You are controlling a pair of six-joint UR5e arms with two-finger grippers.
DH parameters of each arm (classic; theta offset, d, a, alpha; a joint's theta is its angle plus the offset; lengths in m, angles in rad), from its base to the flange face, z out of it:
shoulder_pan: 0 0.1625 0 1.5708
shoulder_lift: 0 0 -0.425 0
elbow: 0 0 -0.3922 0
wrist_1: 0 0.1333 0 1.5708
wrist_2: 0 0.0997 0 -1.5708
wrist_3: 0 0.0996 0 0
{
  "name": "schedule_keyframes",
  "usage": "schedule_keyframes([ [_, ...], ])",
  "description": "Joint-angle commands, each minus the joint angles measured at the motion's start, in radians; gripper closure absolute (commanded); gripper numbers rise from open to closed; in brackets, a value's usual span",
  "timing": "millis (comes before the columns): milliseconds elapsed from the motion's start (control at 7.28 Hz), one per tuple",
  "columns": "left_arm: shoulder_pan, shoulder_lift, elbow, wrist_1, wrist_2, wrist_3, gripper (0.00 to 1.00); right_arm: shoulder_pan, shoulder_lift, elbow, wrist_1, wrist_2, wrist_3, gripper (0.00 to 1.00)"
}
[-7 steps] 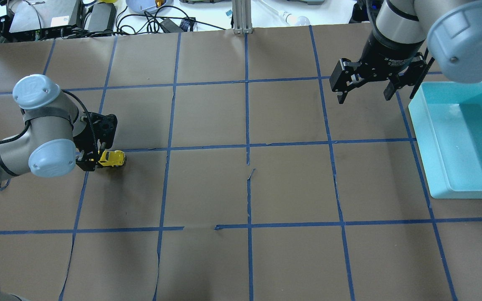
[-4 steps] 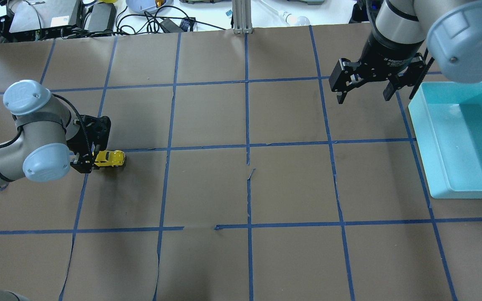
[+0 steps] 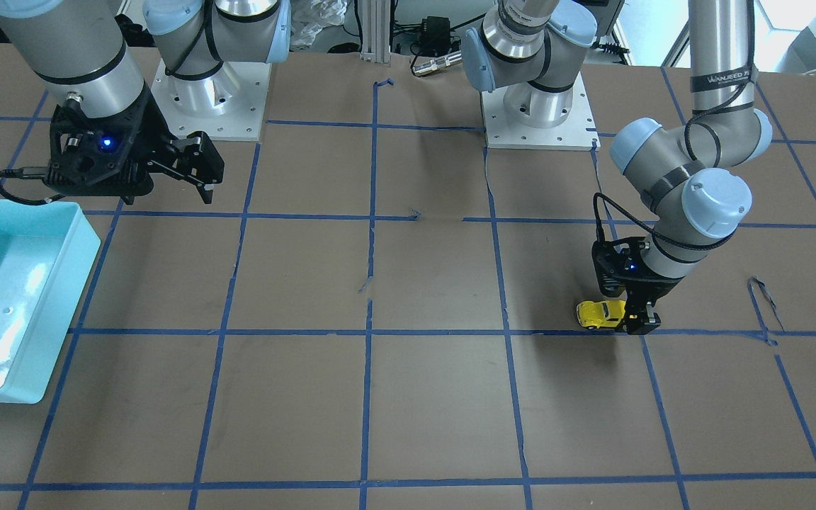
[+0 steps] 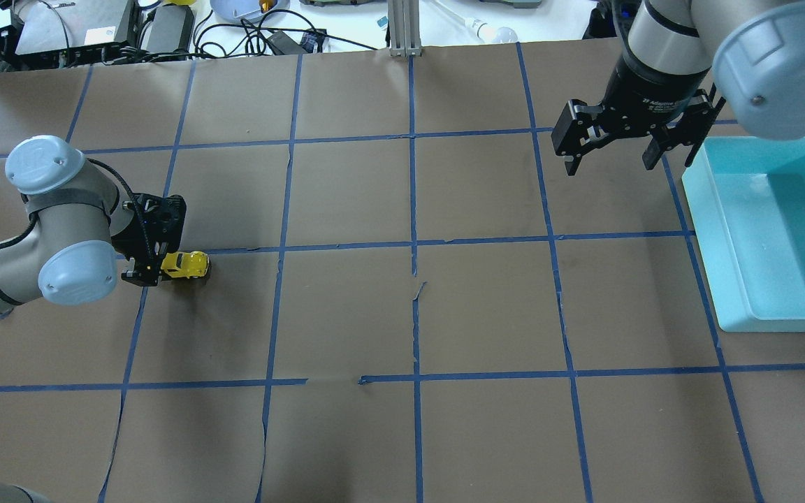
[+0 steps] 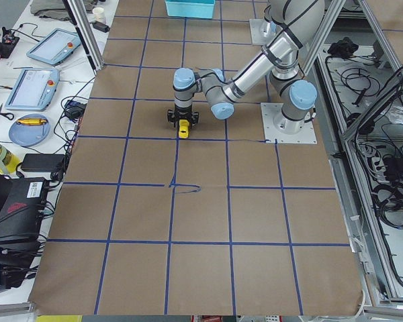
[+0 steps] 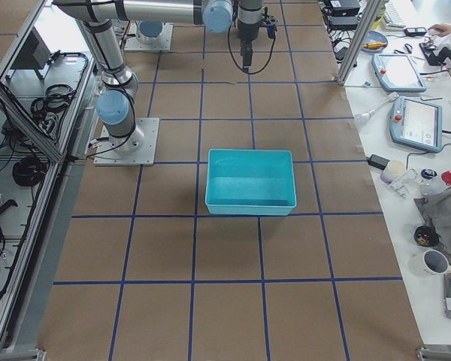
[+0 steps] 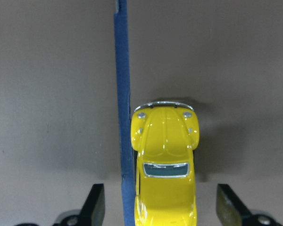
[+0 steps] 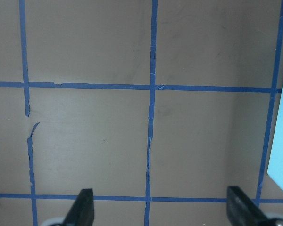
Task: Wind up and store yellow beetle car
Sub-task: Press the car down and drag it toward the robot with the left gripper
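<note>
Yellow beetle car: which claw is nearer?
Left. The left claw, open, straddles the yellow beetle car, fingers clear of it. The right claw hangs open across the table, beside the teal bin.

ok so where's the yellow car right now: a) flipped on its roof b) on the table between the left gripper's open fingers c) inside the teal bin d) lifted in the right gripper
B: the left wrist view shows the yellow beetle car upright on the paper between the left gripper fingers, with a gap on each side. The right gripper hangs open beside the teal bin.
</note>
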Motion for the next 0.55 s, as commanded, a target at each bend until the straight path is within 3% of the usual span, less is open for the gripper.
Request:
schedule_keyframes([
  [0, 0.0, -0.004, -0.005, -0.001, 0.0, -0.008, 0.89, 0.0, -0.002, 0.003, -0.004, -0.001, 0.0, 0.0],
  [412, 0.0, -0.006, -0.003, 0.002, 0.002, -0.006, 0.93, 0.0, -0.004, 0.018, -0.007, -0.002, 0.0, 0.0],
])
